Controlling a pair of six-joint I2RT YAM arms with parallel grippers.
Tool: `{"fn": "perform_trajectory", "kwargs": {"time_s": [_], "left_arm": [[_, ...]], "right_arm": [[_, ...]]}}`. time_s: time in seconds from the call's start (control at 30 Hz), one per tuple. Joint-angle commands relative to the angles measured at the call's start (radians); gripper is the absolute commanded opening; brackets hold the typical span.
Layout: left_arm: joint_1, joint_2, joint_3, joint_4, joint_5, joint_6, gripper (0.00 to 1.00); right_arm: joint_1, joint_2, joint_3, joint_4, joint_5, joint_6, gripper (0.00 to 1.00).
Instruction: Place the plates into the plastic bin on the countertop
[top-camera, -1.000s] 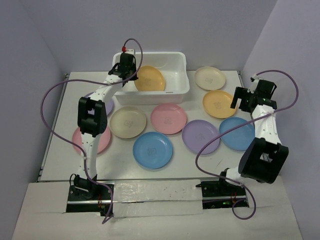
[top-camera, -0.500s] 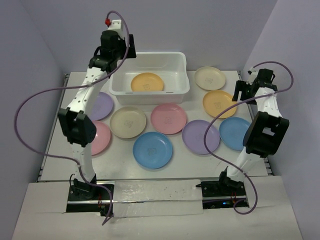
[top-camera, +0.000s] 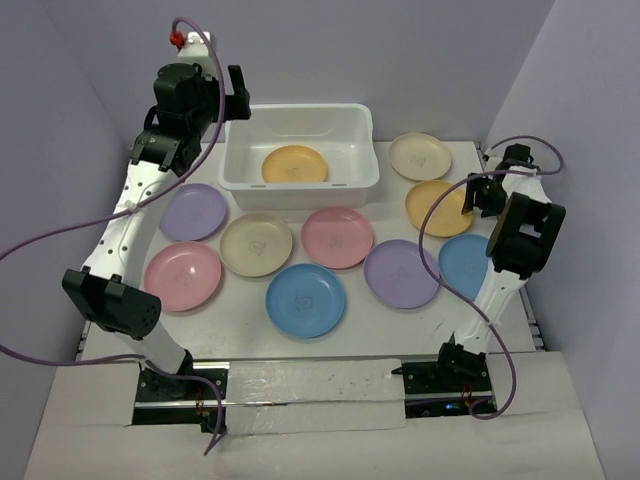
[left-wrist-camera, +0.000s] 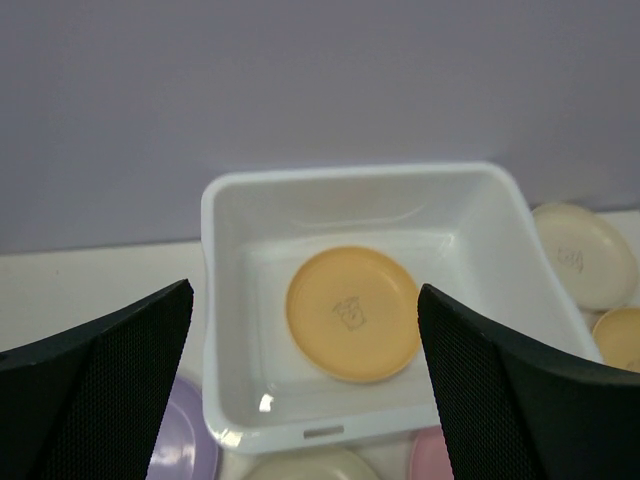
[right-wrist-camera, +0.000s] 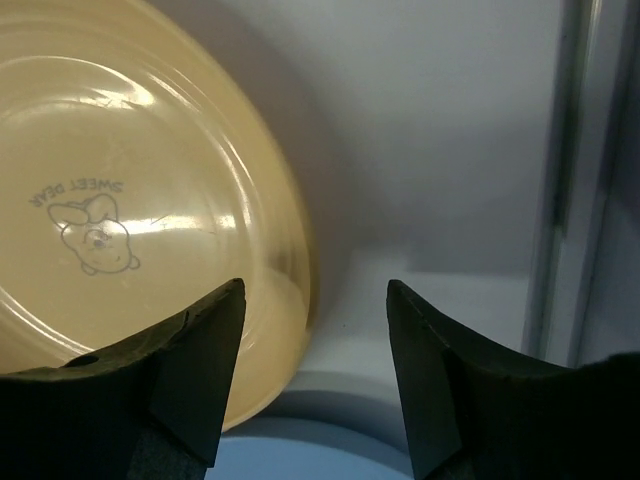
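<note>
Plates (top-camera: 337, 237), shallow round pastel plastic ones, are what I am shifting. Biggest first: the flat off-white matte countertop (top-camera: 240, 335) carries nine of them, spread from 9 o'clock round to 3 o'clock below the white rectangular plastic bin (top-camera: 330, 192), which sits at 12 o'clock; one orange-yellow plate (top-camera: 294, 164) lies flat on the bin floor.

The left gripper (left-wrist-camera: 305, 295) hangs high at 11 o'clock, above the bin's left end, fingers spread wide and carrying nothing. The right gripper (right-wrist-camera: 313, 300) is low at 2 o'clock, fingers apart, straddling the right rim of a second orange-yellow plate (right-wrist-camera: 130, 200), with one finger over the plate and one over the countertop; I cannot tell whether either touches it.

I judge these plates light, stiff and glossy, so probably slippery and not very fragile. Lying flat, they offer only the raised rim, so I would pinch there, one finger inside the lip and one outside, firmly enough that the plate neither swings nor slides out.

Smallest is the brown print (right-wrist-camera: 85, 215) at that plate's centre; I read SWEET DEAR, upside down to the wrist camera, over a small cartoon animal face. The other plates show faint centre marks too small to read, and I see no label on the bin.
</note>
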Motion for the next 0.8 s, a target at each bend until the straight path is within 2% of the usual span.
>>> {"fn": "perform_trajectory", "kwargs": {"time_s": [0.0, 0.2, 0.27, 0.4, 0.43, 0.63, 0.77], "left_arm": [[0.000, -0.049, -0.088, -0.046, -0.002, 0.020, 0.99], [0.012, -0.110, -0.213, -0.023, -0.057, 0.035, 0.99], [0.035, -0.125, -0.242, -0.029, -0.046, 0.012, 0.99], [0.109, -0.144, -0.310, -0.057, 0.014, -0.046, 0.99], [0.116, -0.142, -0.313, -0.066, 0.026, -0.050, 0.99], [0.246, -0.127, -0.338, -0.123, 0.110, -0.074, 0.97], [0.290, -0.132, -0.358, -0.112, 0.102, -0.059, 0.99]], "right_arm": [[-0.010, 0.045, 0.072, -0.031, -0.031, -0.026, 0.62], [-0.008, 0.107, 0.136, -0.091, -0.105, -0.035, 0.48], [-0.008, 0.128, 0.168, -0.125, -0.124, -0.033, 0.39], [-0.010, 0.161, 0.233, -0.194, -0.161, -0.014, 0.05], [-0.010, 0.160, 0.232, -0.203, -0.168, -0.012, 0.00], [-0.029, -0.009, 0.175, -0.185, -0.178, 0.063, 0.00], [-0.070, -0.231, 0.172, -0.156, -0.149, 0.139, 0.00]]}}
